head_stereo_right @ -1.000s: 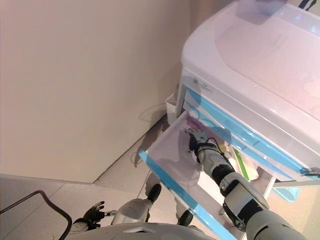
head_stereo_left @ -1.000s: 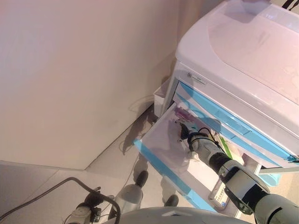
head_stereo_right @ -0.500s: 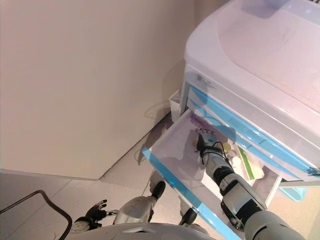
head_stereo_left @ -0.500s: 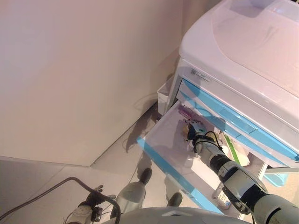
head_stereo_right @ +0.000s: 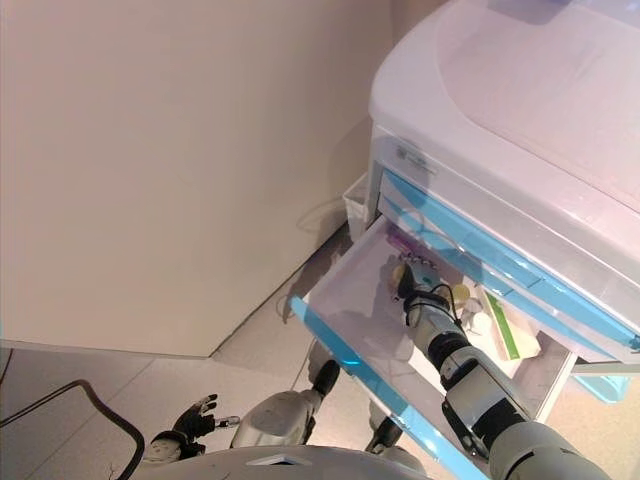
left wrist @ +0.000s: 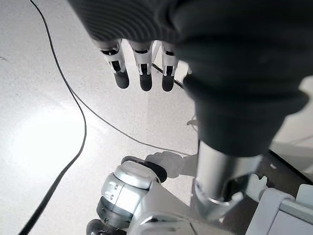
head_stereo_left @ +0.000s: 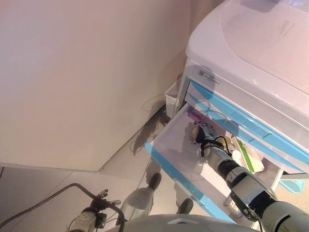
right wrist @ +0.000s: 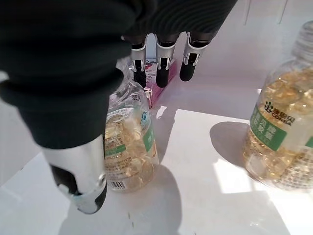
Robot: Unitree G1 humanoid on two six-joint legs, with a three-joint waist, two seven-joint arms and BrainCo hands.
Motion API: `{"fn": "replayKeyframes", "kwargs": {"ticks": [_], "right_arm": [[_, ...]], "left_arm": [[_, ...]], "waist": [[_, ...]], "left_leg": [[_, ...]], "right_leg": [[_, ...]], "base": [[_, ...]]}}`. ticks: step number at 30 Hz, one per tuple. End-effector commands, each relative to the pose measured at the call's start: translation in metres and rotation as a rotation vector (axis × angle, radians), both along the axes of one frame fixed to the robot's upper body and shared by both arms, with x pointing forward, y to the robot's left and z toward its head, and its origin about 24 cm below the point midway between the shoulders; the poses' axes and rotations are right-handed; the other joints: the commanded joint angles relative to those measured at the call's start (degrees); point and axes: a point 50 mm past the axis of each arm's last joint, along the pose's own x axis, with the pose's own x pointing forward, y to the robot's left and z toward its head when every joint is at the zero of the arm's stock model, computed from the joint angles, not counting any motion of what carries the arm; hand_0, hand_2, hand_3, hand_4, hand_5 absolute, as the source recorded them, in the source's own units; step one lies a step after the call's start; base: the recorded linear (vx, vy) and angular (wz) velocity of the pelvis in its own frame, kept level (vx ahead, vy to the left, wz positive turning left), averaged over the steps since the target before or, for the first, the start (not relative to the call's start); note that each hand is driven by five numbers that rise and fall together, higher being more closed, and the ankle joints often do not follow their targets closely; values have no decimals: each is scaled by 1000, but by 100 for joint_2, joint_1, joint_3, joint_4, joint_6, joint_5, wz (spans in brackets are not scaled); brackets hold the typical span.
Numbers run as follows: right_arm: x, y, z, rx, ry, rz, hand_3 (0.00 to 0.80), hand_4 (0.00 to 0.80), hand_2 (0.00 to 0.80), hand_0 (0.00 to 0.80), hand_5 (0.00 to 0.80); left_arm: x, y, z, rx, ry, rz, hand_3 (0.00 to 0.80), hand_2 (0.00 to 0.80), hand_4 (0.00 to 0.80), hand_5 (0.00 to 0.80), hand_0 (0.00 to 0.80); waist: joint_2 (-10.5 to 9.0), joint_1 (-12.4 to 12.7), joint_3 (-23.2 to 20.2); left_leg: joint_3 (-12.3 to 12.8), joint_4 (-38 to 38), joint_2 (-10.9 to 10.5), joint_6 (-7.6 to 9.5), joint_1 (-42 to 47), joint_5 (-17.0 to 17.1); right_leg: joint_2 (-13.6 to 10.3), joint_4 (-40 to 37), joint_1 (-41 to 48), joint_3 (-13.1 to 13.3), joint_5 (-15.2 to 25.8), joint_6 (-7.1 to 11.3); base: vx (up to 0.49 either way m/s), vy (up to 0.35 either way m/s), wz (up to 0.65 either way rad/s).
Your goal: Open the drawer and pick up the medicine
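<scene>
My right hand [head_stereo_right: 412, 282] has moved only slightly in the open drawer [head_stereo_right: 352, 302], still near the purple packet [head_stereo_right: 403, 243]; my fingers [right wrist: 162, 63] now reach over the standing capsule bottle [right wrist: 128, 147], thumb alongside it; my head camera has shifted, so the cart sits slightly differently in frame.

bottles [right wrist: 128, 147] – two | pink box [right wrist: 165, 78] – one | open drawer [head_stereo_right: 340, 300] – one
</scene>
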Motion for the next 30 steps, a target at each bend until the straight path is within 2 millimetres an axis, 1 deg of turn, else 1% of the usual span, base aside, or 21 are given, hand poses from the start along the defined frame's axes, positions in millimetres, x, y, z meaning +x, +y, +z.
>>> {"fn": "replayKeyframes", "kwargs": {"ticks": [1,3,4,5,6,7,15,25,26,27,28,30], "right_arm": [[11,-5,12,-25,-21,-13,0,0,0,0,0],[9,-5,10,-24,-12,-13,0,0,0,0,0],[9,-5,10,-25,-8,-13,169,169,169,169,169],[9,-4,9,-26,-3,-11,455,455,455,455,455],[9,-4,9,-25,3,-8,536,536,536,536,536],[9,-4,9,-29,4,-5,800,800,800,800,800],[5,-1,3,-30,23,7,800,800,800,800,800],[6,2,5,-29,8,32,800,800,800,800,800],[6,3,5,-27,12,35,653,653,653,653,653],[6,3,5,-25,25,34,386,386,386,386,386],[6,2,4,-25,36,36,0,0,0,0,0],[4,3,2,-35,71,52,0,0,0,0,0]], "left_arm": [[-5,0,-1,8,16,-45,0,0,0,0,0],[-5,1,-1,10,16,-48,0,0,0,0,0],[-4,1,-1,11,17,-49,0,0,0,0,0],[-4,1,-1,13,16,-49,0,0,0,0,0],[-4,1,-1,14,16,-49,0,0,0,0,0],[-3,1,-1,15,14,-50,0,0,0,0,0],[-1,0,0,20,13,-60,0,0,0,0,0],[-1,4,0,30,18,-59,0,0,0,0,0],[-1,5,0,32,21,-59,0,0,0,0,0],[-1,5,0,33,22,-59,0,0,0,0,0],[-1,6,1,35,23,-59,0,0,0,0,0],[0,7,1,35,21,-55,0,0,0,0,0]], "waist": [[119,111,-115],[109,115,-117],[104,115,-116],[93,115,-117],[85,111,-119],[79,109,-113],[50,123,-129],[-1,95,-122],[-9,88,-124],[-14,80,-126],[-23,76,-128],[-44,63,-142]], "left_leg": [[114,-134,-68,107,-6,-162],[118,-136,-68,107,-6,-164],[118,-138,-65,107,-3,-163],[117,-139,-63,107,-1,-165],[120,-141,-60,108,3,-164],[126,-142,-55,106,2,-164],[112,-146,-56,104,11,-167],[118,-148,-46,109,42,-183],[122,-147,-46,111,56,-193],[134,-143,-41,109,67,-200],[141,-140,-36,108,73,-208],[162,-138,-24,106,87,-226]], "right_leg": [[-439,828,-338,144,81,271],[-440,826,-336,147,83,275],[-441,829,-340,148,87,277],[-438,825,-341,152,87,277],[-437,824,-341,158,90,279],[-439,824,-343,159,92,283],[-432,819,-345,157,98,290],[-418,824,-335,186,106,299],[-416,825,-332,193,109,298],[-414,832,-338,201,111,300],[-412,829,-334,208,112,305],[-408,817,-333,228,109,316]], "base": [[0,0,0],[0,0,0],[0,0,0],[0,0,0],[0,0,0],[0,0,0],[0,0,0],[0,0,0],[0,0,0],[0,0,0],[0,0,0],[11,-9,-4]]}}
